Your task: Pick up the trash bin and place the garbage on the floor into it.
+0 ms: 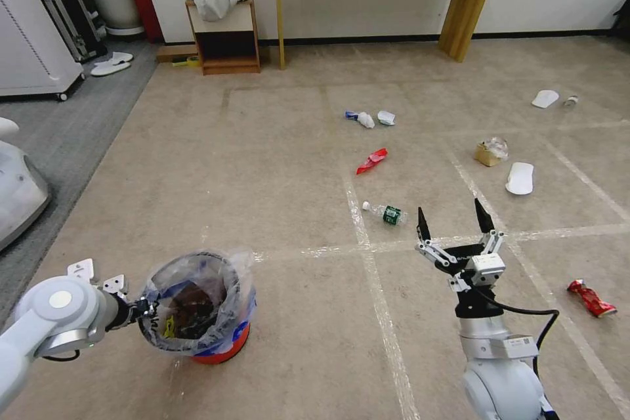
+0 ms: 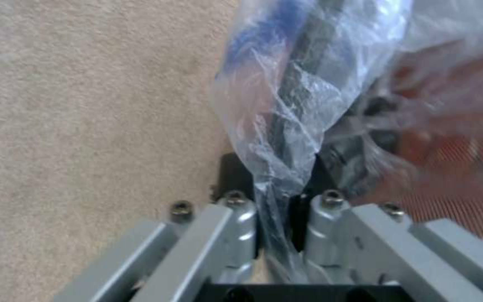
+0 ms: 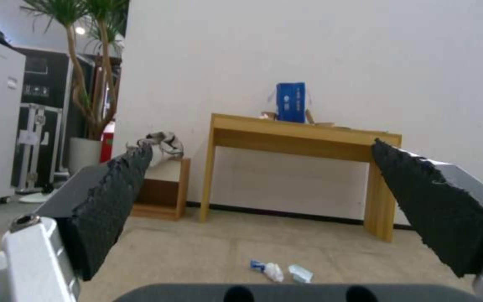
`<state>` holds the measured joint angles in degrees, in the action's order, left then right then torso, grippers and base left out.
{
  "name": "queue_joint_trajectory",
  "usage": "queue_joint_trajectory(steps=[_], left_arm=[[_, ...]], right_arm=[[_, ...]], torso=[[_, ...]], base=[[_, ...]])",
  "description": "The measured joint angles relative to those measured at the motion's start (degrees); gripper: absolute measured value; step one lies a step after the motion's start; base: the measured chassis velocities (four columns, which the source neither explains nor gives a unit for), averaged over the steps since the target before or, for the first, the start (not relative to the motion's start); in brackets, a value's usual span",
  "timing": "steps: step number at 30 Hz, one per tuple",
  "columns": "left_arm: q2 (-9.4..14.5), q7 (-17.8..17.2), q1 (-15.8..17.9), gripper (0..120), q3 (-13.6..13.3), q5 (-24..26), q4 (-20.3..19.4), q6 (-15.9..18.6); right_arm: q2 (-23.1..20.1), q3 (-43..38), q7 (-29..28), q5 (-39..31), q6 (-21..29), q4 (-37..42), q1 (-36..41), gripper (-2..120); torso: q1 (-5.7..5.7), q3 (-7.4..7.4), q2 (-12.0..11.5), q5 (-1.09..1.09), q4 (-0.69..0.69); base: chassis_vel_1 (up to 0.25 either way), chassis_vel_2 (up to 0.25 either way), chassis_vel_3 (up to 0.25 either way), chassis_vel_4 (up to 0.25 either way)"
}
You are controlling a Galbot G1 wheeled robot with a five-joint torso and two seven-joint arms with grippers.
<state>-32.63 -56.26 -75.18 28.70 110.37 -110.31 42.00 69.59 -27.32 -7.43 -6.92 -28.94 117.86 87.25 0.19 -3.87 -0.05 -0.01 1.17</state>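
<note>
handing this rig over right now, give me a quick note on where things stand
Left gripper: shut on the rim of the trash bin, pinching the plastic liner.
Right gripper: open, empty, raised over the floor.
Done: bin gripped; some dark litter already inside.
Left: green-labelled bottle, red wrapper, crushed can, white papers, brown bag, two slippers all lie on the carpet.

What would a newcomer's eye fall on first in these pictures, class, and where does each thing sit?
First, the red trash bin with its crinkled clear liner, near left on the beige carpet, its rim pinched by the left gripper. Next, the right gripper, open and raised at near right. Beyond lies scattered litter: a green-labelled bottle and a red wrapper.
</note>
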Motion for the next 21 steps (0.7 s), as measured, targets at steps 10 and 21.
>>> queue_joint_trajectory(steps=[10,21], left_arm=[[0.1,-1.2,-1.3,4,1.1,2.6,-1.8,0.0],[-1.0,-2.8,-2.3,4,4.2,4.3,-5.1,-1.0]], right_arm=[[0.5,-0.1,0.0,0.3,0.0,0.8,0.8,100],[0.6,-0.3,-0.2,-0.2,0.0,-1.1,-0.1,100]], torso=[[0.0,0.0,0.0,0.01,-0.01],[0.0,0.0,0.0,0.0,-0.01]], base=[[0.0,0.0,0.0,0.0],[0.0,0.0,0.0,0.0]])
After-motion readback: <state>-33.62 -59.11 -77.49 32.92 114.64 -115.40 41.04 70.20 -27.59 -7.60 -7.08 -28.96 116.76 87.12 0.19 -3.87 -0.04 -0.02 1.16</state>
